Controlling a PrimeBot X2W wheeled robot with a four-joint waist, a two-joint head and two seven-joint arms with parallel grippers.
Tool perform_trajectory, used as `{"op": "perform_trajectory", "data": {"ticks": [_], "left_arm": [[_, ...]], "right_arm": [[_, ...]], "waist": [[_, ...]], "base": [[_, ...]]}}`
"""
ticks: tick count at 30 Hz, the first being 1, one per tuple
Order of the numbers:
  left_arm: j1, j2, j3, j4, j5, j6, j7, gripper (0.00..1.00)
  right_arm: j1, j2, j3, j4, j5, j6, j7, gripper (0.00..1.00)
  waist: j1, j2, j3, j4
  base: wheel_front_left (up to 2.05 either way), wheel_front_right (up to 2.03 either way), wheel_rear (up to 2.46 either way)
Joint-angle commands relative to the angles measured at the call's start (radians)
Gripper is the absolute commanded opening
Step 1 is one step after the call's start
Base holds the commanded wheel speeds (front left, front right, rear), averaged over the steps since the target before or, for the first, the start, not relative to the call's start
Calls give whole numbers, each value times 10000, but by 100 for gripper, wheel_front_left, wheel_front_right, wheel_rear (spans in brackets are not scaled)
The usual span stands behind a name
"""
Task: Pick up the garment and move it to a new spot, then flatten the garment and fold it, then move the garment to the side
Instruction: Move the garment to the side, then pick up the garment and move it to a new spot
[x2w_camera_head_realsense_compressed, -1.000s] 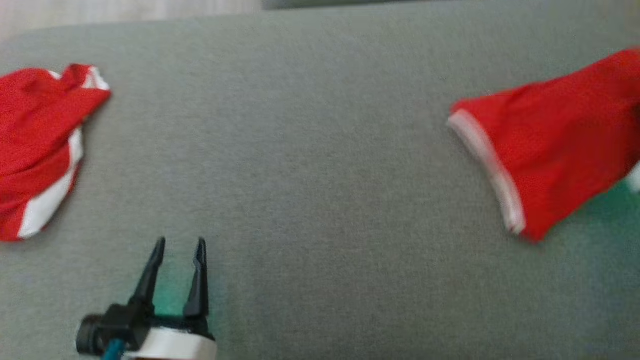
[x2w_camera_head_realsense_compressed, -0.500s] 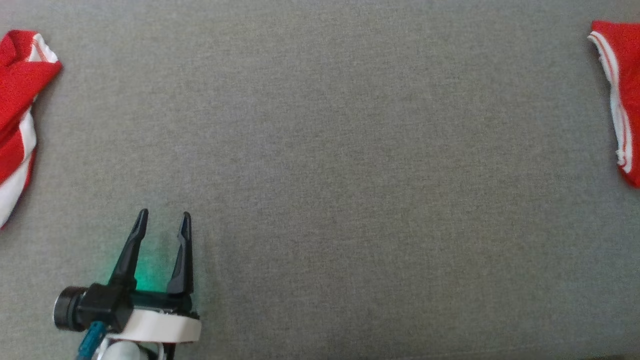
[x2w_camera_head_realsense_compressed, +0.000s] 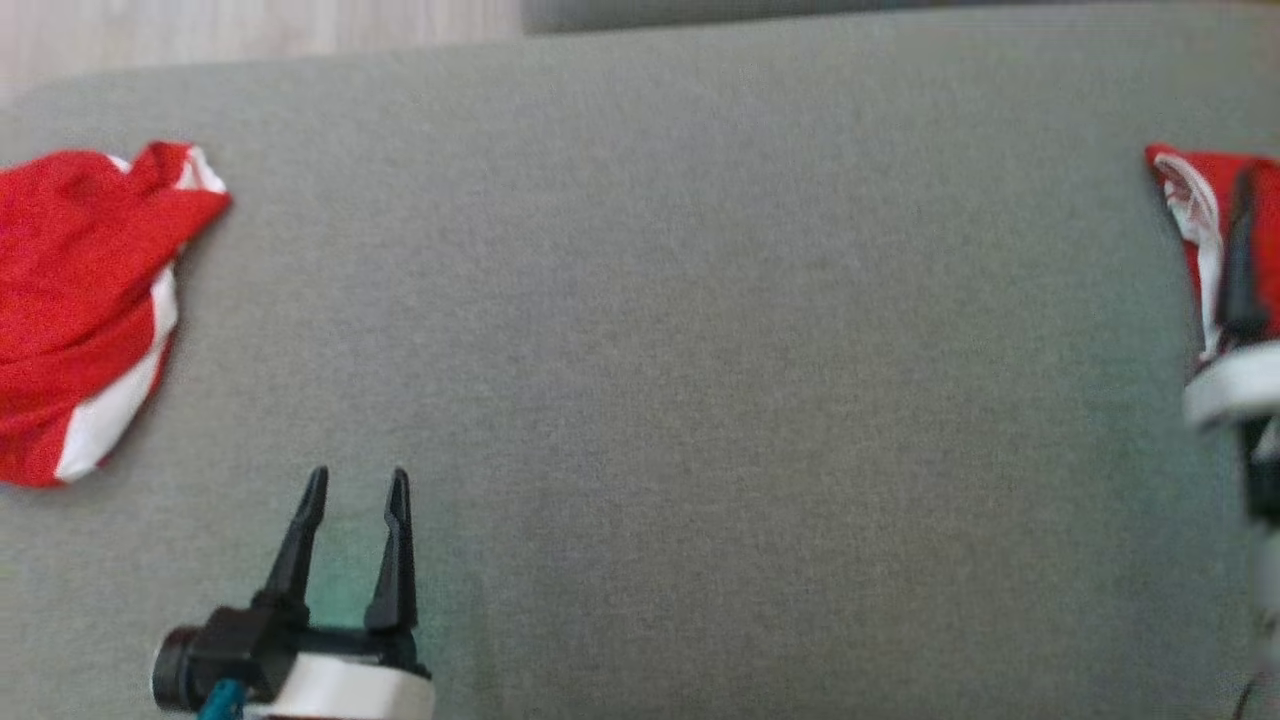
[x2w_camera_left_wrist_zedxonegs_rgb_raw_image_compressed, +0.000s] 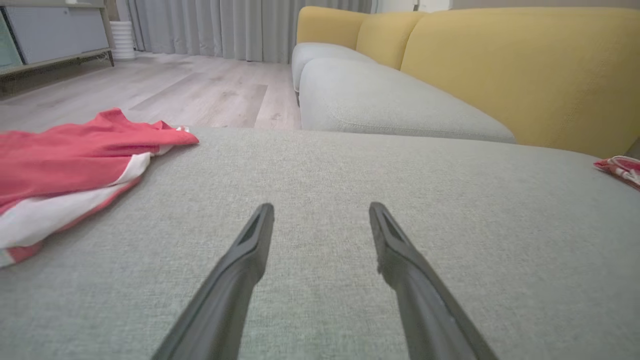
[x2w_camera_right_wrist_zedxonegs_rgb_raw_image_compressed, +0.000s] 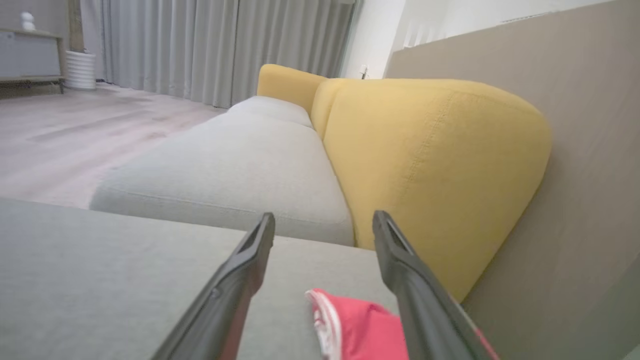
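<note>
Grey sofa (x2w_camera_left_wrist_zedxonegs_rgb_raw_image_compressed: 390, 100), wood floor (x2w_camera_left_wrist_zedxonegs_rgb_raw_image_compressed: 200, 90), curtains (x2w_camera_left_wrist_zedxonegs_rgb_raw_image_compressed: 225, 25)

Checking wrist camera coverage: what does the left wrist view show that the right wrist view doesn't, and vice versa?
Left wrist view: the open left gripper over the grey sofa cushion, and the crumpled red-and-white garment lying to its left. Right wrist view: the open right gripper, with the red white-trimmed garment close by it. Both: that cushion, the yellow backrest, grey curtains, wood floor, and the white-trimmed garment, small at the left wrist view's right edge.

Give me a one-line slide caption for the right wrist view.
Open right pincer over a red-and-white garment on the grey cushion, yellow sofa back beyond.
</note>
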Motion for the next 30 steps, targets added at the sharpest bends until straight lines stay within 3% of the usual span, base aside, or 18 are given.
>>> {"op": "perform_trajectory", "data": {"ticks": [1, 7, 12, 30], "left_arm": [[-12, -17, 250, -230, -65, 7, -95, 100], [227, -77, 148, -89, -147, 121, -95, 100], [268, -88, 109, 64, -155, 137, -95, 100], [454, -92, 59, 405, -279, 142, -95, 100]], "right_arm": [[563, 102, 274, -857, 85, 67, -104, 100], [3104, 1432, 714, -2401, 439, 67, -106, 100], [4638, 2023, 1058, -2723, 479, 67, -107, 100], [5534, 2309, 1898, -2486, 1020, 67, -108, 100]], "waist": [[2, 0, -546, 246], [2, 0, -1272, 509], [2, 0, -1649, 609], [2, 0, -2084, 583]], "base": [[0, 0, 0], [0, 0, 0], [0, 0, 0], [0, 0, 0]]}}
